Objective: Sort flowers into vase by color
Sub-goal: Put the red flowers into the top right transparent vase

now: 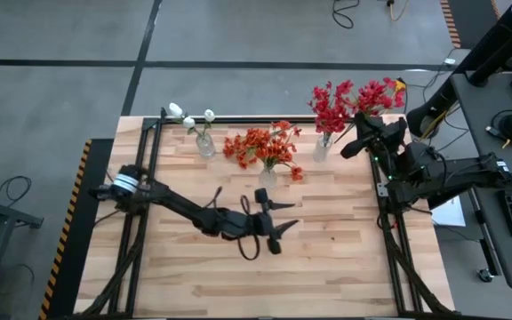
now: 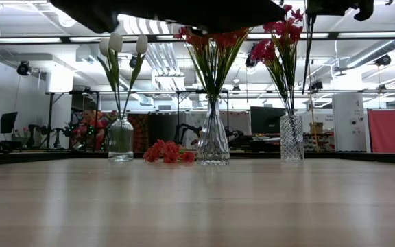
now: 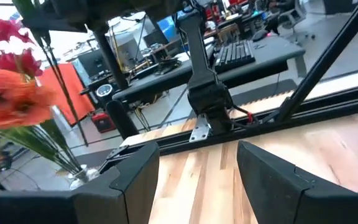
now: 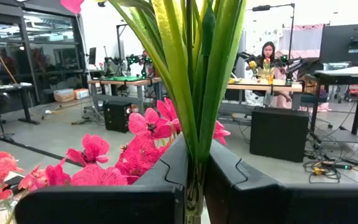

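Flowers (image 1: 354, 102) of crimson red stand in the rightmost vase (image 1: 323, 148) at the tabletop's (image 1: 327, 258) far edge, the green stems of another red bunch pinched in the right hand (image 4: 194, 180). It still has to put them into the vase. The left hand (image 1: 278, 218) hovers mid-table, fingers apart and empty.

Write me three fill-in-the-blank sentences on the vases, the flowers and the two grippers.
1. The number of glass vases standing in a row on the table is ____.
2. The middle vase holds flowers coloured ____.
3. The right gripper is shut on green ____ of some red flowers, while the left gripper is open and empty.

Missing words: three; orange; stems
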You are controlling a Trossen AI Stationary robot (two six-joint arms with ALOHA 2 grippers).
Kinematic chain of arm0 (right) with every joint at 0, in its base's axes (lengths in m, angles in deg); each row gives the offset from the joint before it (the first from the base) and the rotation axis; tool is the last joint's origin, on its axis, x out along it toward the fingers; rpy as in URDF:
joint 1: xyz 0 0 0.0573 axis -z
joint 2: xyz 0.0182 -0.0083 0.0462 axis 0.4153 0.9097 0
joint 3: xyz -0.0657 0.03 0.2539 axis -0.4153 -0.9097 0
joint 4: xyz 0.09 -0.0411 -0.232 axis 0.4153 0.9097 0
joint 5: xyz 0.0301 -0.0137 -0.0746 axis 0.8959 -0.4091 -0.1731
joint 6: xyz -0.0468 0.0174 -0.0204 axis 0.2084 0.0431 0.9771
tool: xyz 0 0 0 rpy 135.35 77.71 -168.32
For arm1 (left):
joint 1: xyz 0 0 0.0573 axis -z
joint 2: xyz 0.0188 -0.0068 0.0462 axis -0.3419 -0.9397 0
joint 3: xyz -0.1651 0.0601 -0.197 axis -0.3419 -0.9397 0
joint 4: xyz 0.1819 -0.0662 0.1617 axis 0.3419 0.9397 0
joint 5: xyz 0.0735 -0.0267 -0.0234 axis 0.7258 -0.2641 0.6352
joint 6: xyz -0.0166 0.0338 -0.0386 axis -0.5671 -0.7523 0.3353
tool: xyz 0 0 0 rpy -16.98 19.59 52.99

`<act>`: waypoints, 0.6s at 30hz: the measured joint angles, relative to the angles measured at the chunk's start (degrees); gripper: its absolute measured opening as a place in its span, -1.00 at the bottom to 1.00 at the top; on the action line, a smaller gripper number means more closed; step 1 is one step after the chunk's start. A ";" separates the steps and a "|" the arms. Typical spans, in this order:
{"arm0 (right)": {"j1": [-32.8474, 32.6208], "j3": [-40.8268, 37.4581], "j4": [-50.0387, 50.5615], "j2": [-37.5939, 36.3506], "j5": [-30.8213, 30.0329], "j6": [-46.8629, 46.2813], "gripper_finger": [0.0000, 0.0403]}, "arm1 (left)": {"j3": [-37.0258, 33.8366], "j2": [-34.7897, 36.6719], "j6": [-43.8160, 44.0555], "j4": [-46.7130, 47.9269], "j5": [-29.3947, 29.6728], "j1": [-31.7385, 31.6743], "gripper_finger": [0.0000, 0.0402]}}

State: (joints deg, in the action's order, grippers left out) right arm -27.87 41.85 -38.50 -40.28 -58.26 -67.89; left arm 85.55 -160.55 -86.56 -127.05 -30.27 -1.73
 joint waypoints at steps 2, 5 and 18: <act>0.00 -0.05 0.00 0.02 0.10 -0.37 -0.89 | 2.51 -2.51 -1.27 0.01 1.89 0.00 -0.01; 0.00 -0.38 -0.04 0.02 0.12 -2.30 -0.89 | 5.62 -5.87 -3.37 0.12 3.56 0.00 -0.01; 0.00 -4.17 -0.35 0.84 2.33 -9.42 -0.89 | 6.34 -7.91 -5.05 -0.92 5.75 -0.07 -0.01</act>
State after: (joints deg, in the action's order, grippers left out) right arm -27.87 37.68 -38.85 -39.44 -55.93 -77.32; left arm 91.89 -168.46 -91.62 -127.97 -24.52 -1.80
